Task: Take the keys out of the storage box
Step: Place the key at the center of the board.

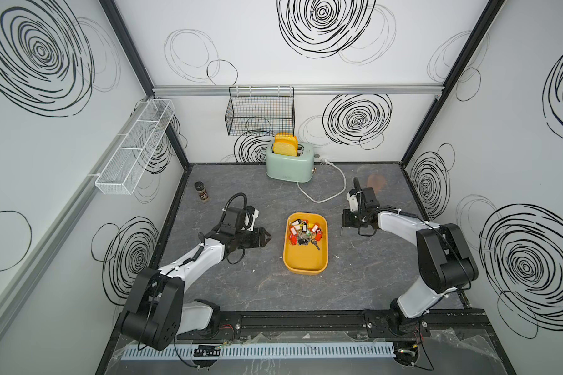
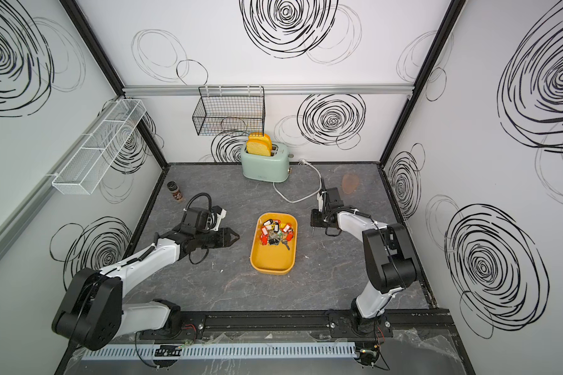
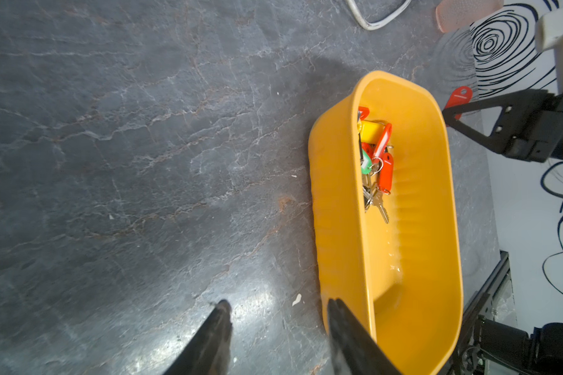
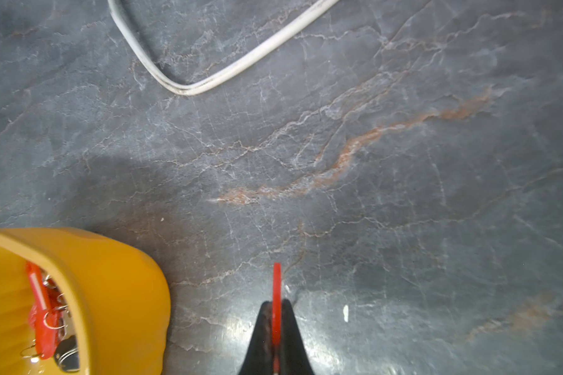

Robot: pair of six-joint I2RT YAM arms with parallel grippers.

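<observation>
**One red key tag out in the right gripper, the heap in the box**

In both top views the storage box (image 1: pixel 305 261) sits mid-table on the grey tabletop (image 1: pixel 260 292), between the two arms. The keys (image 1: pixel 304 232) lie heaped at its far end; its near end is bare. The left gripper (image 1: pixel 268 241) hangs just beside the box's left side, apart from it, tips toward it. The right gripper (image 1: pixel 344 224) hangs off the box's far right corner, outside the rim, pointing down. Something thin dangles below it, too small to name here. A toaster (image 1: pixel 290 164) stands at the back wall.

The left wrist view shows the left gripper (image 3: pixel 278 311) with jaws apart over the tabletop, gripping nothing. One finger (image 3: pixel 340 321) crosses the box's outer wall in the picture; whether they touch I cannot tell. Past the box, the right gripper (image 3: pixel 449 115) pinches a red key tag (image 3: pixel 459 95).

The right wrist view shows the right gripper (image 4: pixel 275 308) clenched on the red key tag (image 4: pixel 276 282), held edge-on above the tabletop, beside the storage box (image 4: pixel 121 276) and outside it. A white cable (image 4: pixel 189 92) lies farther off.
</observation>
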